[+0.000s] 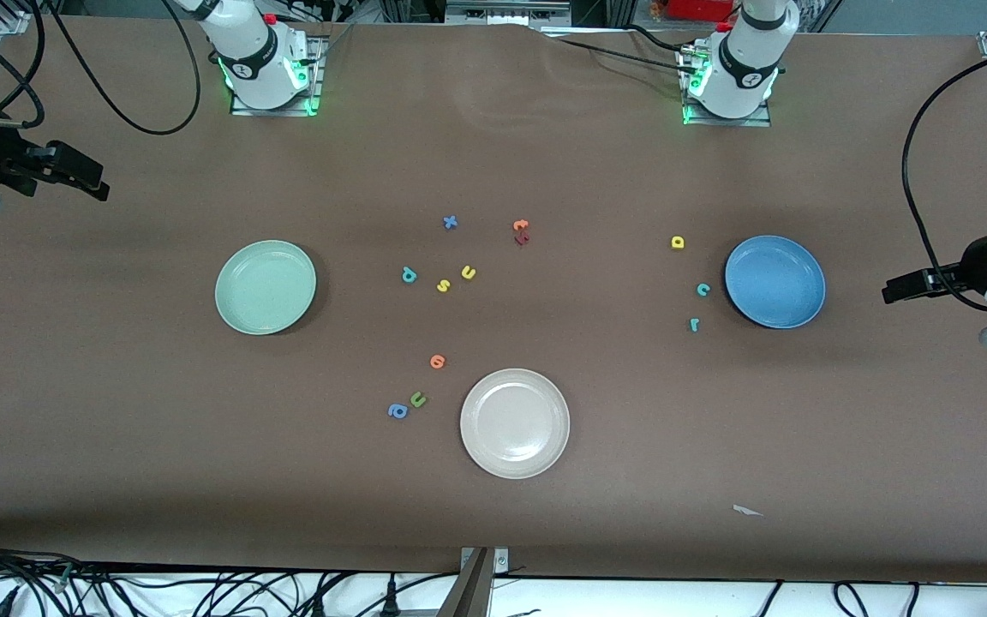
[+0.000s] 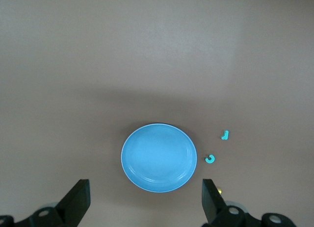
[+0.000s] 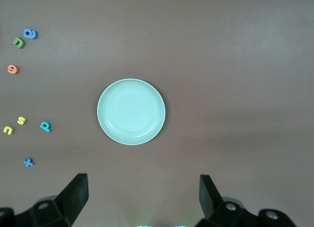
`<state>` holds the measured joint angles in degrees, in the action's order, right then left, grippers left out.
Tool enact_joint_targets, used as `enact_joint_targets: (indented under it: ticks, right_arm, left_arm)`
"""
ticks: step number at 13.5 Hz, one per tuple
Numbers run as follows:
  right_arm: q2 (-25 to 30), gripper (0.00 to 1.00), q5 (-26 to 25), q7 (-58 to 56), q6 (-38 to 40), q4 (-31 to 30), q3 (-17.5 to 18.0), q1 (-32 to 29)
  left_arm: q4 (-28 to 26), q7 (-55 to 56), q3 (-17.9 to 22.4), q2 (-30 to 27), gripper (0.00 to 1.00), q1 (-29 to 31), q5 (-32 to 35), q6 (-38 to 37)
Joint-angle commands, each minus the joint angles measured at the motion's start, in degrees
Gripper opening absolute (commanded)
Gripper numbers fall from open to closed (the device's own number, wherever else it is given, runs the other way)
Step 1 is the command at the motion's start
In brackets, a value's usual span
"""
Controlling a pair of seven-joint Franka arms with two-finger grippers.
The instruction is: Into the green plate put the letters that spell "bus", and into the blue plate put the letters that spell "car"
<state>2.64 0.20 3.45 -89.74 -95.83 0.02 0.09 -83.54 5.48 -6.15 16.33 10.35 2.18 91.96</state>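
While nothing is being held yet, the closest plate to the front camera is the cream-white plate point(image 1: 515, 422), sitting mid-table. Just past it, toward the right arm's end, are a blue "a" point(image 1: 397, 411), an olive-green "u" point(image 1: 417, 398) and an orange letter point(image 1: 437, 362).

Next row back has both target plates. The green plate point(image 1: 266, 286) is toward the right arm's end, with nothing in it, and the blue plate point(image 1: 774, 281) is toward the left arm's end, also with nothing in it. Between them in the middle sits the "bus" bunch: teal "b" point(image 1: 409, 275), yellow "s" point(image 1: 443, 285) and yellow "u" point(image 1: 468, 272), close together but not touching. The "car" letters are over by the blue plate: the teal "r" point(image 1: 694, 324) nearest the camera, the teal "c" point(image 1: 702, 290) just beside the plate's rim, and the yellow "a" point(image 1: 678, 242) a bit farther back.

Farthest of the loose letters are a blue "x" point(image 1: 450, 223) and an orange letter point(image 1: 521, 225) touching a dark red one point(image 1: 522, 238).

Both arms are just waiting. The right gripper point(image 3: 142, 200) hangs high over the green plate, fingers spread wide with nothing between them. The left gripper point(image 2: 144, 202) does the same over the blue plate, wide open and holding nothing.
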Motion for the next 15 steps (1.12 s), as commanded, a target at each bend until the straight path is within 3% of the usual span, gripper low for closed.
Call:
enact_joint_targets:
  ticks: [1,15]
  right_arm:
    - [0.2,1.00,-0.3,-1.0,1.0,0.7,0.7,-0.7]
    - [0.2,1.00,-0.3,-1.0,1.1,0.7,0.7,-0.7]
  left_arm:
    - [-1.4,-1.0,-0.2,-1.4,1.00,0.4,-0.2,0.2]
    - [-1.4,-0.6,-0.2,-1.3,1.00,0.5,-2.6,0.1]
